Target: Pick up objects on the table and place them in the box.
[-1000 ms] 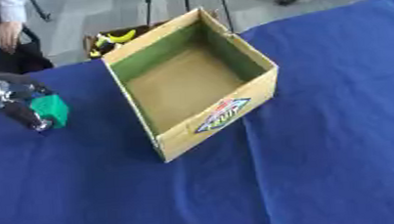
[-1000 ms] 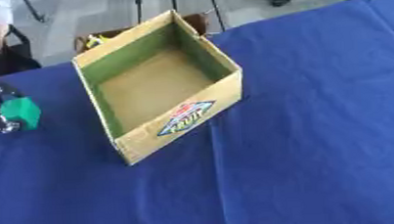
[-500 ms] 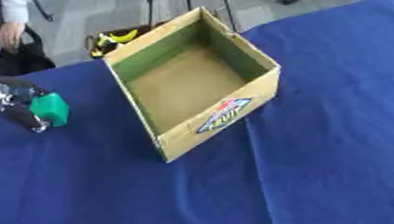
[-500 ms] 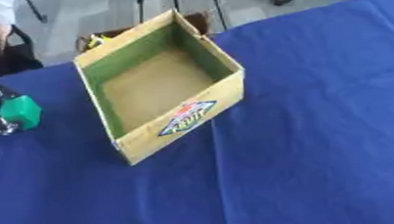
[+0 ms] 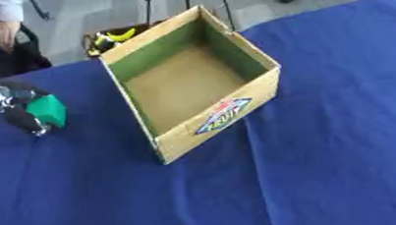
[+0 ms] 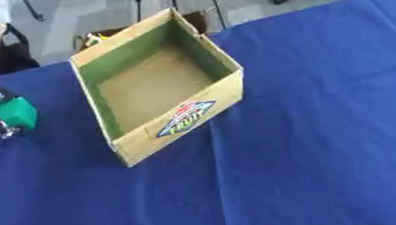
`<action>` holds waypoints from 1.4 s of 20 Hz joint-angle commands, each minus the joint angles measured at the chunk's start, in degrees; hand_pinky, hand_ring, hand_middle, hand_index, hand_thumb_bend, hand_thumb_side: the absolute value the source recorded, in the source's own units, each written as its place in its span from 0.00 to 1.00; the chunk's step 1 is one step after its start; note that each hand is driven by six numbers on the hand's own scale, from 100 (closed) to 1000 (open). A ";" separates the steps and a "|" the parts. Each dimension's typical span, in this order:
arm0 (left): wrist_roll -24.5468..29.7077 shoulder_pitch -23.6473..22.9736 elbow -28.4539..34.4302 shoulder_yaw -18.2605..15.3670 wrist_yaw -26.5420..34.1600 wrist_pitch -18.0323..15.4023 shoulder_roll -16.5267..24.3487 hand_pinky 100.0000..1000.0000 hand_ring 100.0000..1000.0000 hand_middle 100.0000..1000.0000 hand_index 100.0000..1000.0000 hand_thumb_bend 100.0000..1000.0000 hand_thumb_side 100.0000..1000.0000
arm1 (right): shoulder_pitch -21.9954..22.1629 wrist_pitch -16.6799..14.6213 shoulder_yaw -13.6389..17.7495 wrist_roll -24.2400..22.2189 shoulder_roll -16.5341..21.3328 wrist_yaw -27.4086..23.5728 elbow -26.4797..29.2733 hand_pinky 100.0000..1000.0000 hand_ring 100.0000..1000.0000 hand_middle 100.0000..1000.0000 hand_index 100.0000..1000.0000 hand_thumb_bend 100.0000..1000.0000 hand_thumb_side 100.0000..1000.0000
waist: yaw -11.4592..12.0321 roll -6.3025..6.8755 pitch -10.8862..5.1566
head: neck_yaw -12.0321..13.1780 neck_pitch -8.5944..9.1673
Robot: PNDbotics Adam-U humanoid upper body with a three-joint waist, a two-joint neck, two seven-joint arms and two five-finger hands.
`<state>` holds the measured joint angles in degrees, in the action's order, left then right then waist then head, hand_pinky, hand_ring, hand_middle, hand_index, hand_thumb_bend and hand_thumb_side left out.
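Curling round a green object (image 5: 48,111), left robot hand (image 5: 10,104), left of the open box (image 5: 191,80), object's long axis unclear

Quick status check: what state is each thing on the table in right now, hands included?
Box: upright, open at the top, nothing visible inside.
Green object: held in the left hand, left of the box, not yet in it.
Left hand: curled round the green object.
Right hand: not in view.
Blue cloth: spread over the table.

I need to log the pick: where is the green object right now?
The green object is at the left edge of the left eye view, held in the left hand over the blue cloth, left of the box.
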<state>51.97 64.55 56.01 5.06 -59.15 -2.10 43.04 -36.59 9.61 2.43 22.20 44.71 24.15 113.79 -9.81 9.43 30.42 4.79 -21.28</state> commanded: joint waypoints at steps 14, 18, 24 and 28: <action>-0.01 0.68 2.01 -0.64 -1.93 1.74 1.67 0.56 0.62 0.68 0.80 0.00 0.36 | -1.16 0.05 0.65 0.07 1.32 -0.91 0.80 0.79 0.82 0.81 0.82 0.00 1.00 | -0.24 -0.20 -1.49 | 0.07 0.59; 0.00 0.49 0.96 -0.50 -2.63 1.93 1.58 0.56 0.66 0.75 0.87 0.00 0.36 | -1.20 -0.04 0.75 0.13 1.29 -0.94 0.80 0.79 0.82 0.81 0.82 0.00 1.00 | -0.35 -0.23 -1.38 | 0.07 0.67; -0.29 0.94 1.01 -1.45 -1.71 3.52 1.53 0.43 0.45 0.62 0.82 0.00 0.40 | -1.21 -0.07 0.78 0.17 1.22 -1.01 0.80 0.79 0.82 0.81 0.82 0.00 1.00 | -0.39 -0.28 -1.32 | -0.04 0.58; -2.25 1.12 1.45 -1.91 -1.03 4.91 1.75 0.36 0.39 0.54 0.77 0.00 0.40 | -1.13 -0.06 0.77 0.10 1.10 -1.03 0.80 0.79 0.82 0.81 0.82 0.00 1.00 | -0.24 -0.29 -1.68 | -0.21 0.41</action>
<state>50.29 64.56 56.62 4.01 -60.49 2.33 42.87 -37.10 9.62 2.45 22.27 44.67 23.50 113.79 -10.16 9.59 30.41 4.64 -21.26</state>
